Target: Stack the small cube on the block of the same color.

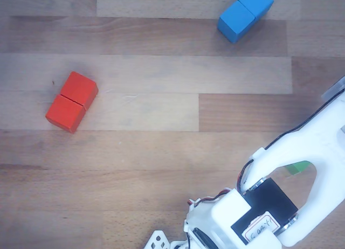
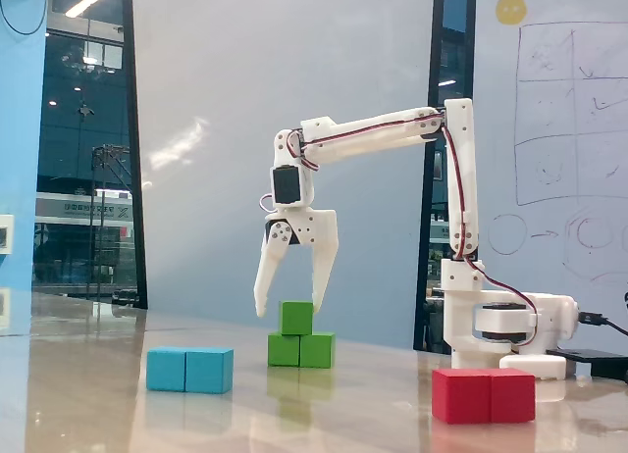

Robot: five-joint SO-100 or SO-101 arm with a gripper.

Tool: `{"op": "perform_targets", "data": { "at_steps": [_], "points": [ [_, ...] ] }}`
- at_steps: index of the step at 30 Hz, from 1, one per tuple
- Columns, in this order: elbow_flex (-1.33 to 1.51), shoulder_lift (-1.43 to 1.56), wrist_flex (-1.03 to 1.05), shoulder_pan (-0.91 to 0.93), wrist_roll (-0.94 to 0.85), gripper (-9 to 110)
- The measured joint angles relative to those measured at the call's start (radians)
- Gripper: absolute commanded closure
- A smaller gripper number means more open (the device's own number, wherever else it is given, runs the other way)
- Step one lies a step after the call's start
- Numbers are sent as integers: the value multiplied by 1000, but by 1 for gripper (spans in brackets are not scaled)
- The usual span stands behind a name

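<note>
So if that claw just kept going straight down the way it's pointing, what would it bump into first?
Most likely the small green cube, which sits between the open claw fingers on top of the green block. Depth is hard to judge from the fixed view.

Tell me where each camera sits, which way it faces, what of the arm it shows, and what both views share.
Other view: above the table, looking straight down at the red block and blue block; the white arm fills the lower right, its fingertips out of frame.
Fixed view: low at table height, facing sideways; shows the whole arm, its open gripper straddling the small cube on the green block.
Shared: red block, blue block, arm; only a green sliver shows from above.
</note>
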Motion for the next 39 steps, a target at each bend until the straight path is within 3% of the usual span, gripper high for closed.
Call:
{"op": "perform_targets", "data": {
  "at_steps": [39],
  "points": [
    [2,94,0,9,-2,71]
  ]
}}
